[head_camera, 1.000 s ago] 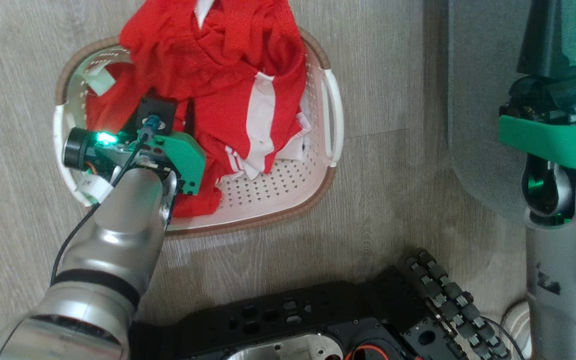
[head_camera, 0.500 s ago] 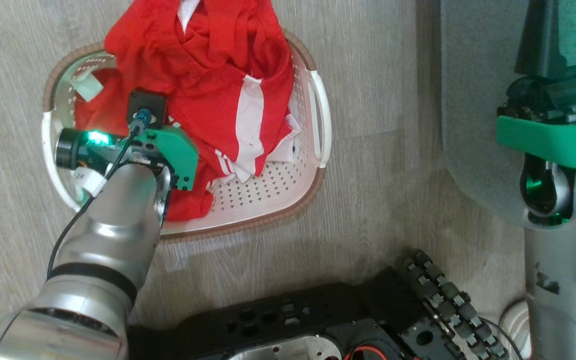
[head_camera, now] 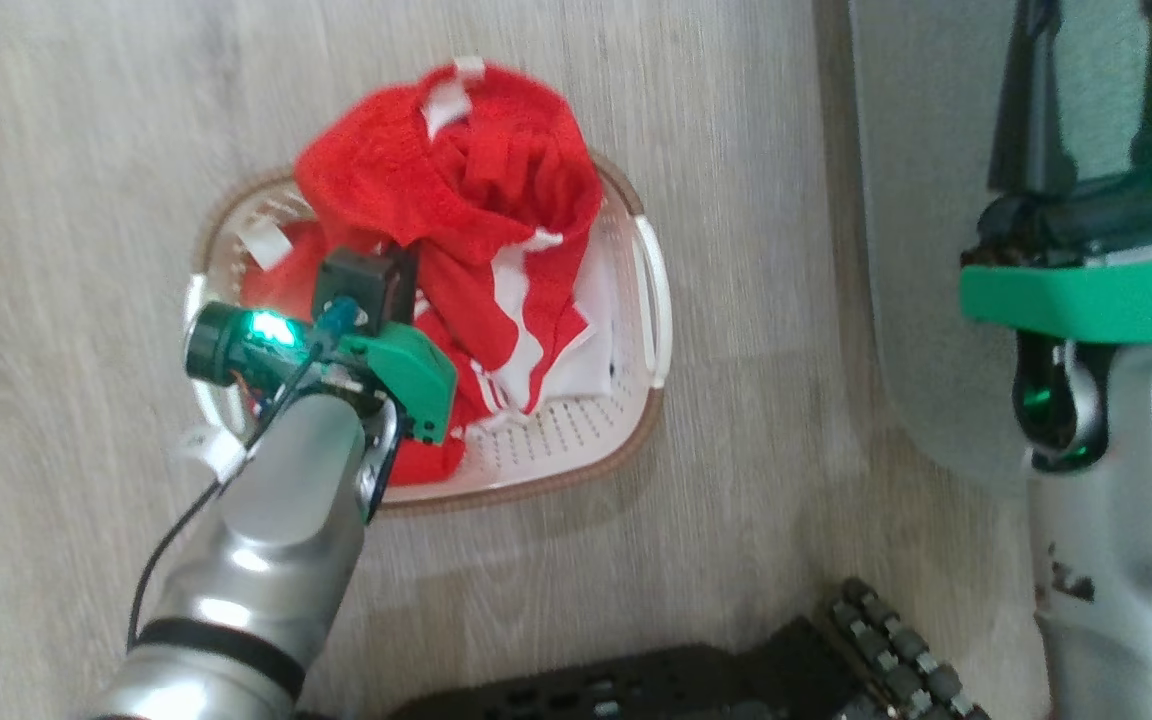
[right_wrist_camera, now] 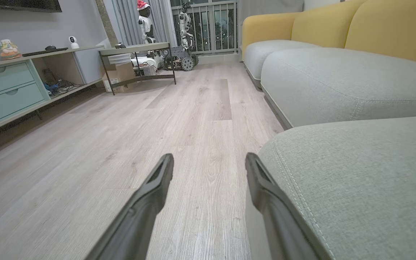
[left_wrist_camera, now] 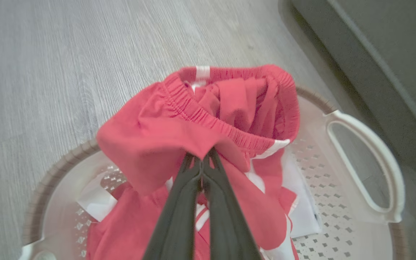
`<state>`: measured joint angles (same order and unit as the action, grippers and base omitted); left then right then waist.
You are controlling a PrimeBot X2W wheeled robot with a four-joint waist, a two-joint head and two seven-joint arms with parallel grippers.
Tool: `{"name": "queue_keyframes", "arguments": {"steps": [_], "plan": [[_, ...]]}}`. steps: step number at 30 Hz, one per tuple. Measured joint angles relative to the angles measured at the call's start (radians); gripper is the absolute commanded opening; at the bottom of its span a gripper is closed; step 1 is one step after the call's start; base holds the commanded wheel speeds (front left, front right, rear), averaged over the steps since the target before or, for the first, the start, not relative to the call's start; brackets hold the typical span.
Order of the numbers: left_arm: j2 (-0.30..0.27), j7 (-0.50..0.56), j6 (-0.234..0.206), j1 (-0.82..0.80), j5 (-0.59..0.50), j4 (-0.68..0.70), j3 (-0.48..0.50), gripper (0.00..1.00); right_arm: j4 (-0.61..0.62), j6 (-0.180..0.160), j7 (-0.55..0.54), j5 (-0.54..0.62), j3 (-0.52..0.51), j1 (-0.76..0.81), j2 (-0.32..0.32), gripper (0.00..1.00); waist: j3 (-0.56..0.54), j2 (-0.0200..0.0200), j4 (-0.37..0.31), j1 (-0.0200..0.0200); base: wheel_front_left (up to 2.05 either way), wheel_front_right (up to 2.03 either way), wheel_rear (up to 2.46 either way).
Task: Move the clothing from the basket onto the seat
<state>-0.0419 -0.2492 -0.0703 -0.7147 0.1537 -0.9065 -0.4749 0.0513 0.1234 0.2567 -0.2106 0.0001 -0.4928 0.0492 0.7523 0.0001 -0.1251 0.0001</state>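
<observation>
Bunched tighter than before, the clothing (left_wrist_camera: 157,137) hangs pinched in the left claw (left_wrist_camera: 202,159) over the basket (left_wrist_camera: 338,224); right claw (right_wrist_camera: 209,160) wide.

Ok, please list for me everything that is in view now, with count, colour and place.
clothing: one bundle, red with white stripes, in and above the basket
basket: one, white with brown rim, on the floor
seat: one, grey-green, right of the basket
floor: pale wood, under the basket
sofa back: yellow, behind grey cushions
cabinet: one, teal drawers, by the wall
left jaws: one pair, dark, shut on the clothing
right jaws: one pair, dark, open, beside the seat
</observation>
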Motion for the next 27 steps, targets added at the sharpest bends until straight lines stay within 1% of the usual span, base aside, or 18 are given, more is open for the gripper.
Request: {"name": "queue_keyframes", "arguments": {"steps": [4, 11, 12, 19, 24, 27], "plan": [[-0.003, 0.000, 0.010, 0.063, -0.001, 0.075, 0.000, 0.00, -0.038, 0.000, 0.000, 0.012, -0.002, 0.053, 0.000, 1.00, -0.086, 0.0000, 0.017, 0.0000, 0.00, 0.00, 0.00], [-0.006, 0.000, 0.053, 0.170, -0.001, 0.162, -0.004, 0.00, -0.105, 0.000, 0.000, 0.029, -0.012, 0.165, 0.000, 1.00, -0.262, 0.0000, 0.047, -0.0001, 0.00, 0.00, 0.00], [-0.006, 0.000, 0.053, 0.170, -0.001, 0.162, -0.004, 0.00, -0.105, 0.000, 0.000, 0.029, -0.012, 0.165, 0.000, 1.00, -0.262, 0.0000, 0.047, -0.0001, 0.00, 0.00, 0.00], [-0.005, 0.000, 0.088, 0.219, 0.014, 0.205, -0.009, 0.00, -0.174, 0.000, 0.000, 0.032, -0.013, 0.306, -0.001, 1.00, -0.456, 0.0000, 0.072, -0.0001, 0.00, 0.00, 0.00], [-0.005, 0.003, 0.100, 0.222, 0.037, 0.227, -0.011, 0.00, -0.200, 0.000, 0.000, 0.032, 0.005, 0.386, -0.001, 1.00, -0.587, 0.0000, 0.086, -0.0001, 0.00, 0.00, 0.00], [-0.006, 0.030, 0.106, 0.222, 0.038, 0.248, -0.019, 0.00, -0.208, 0.000, 0.000, 0.030, 0.019, 0.419, -0.001, 1.00, -0.657, 0.0000, 0.093, -0.0001, 0.00, 0.00, 0.00]]}}
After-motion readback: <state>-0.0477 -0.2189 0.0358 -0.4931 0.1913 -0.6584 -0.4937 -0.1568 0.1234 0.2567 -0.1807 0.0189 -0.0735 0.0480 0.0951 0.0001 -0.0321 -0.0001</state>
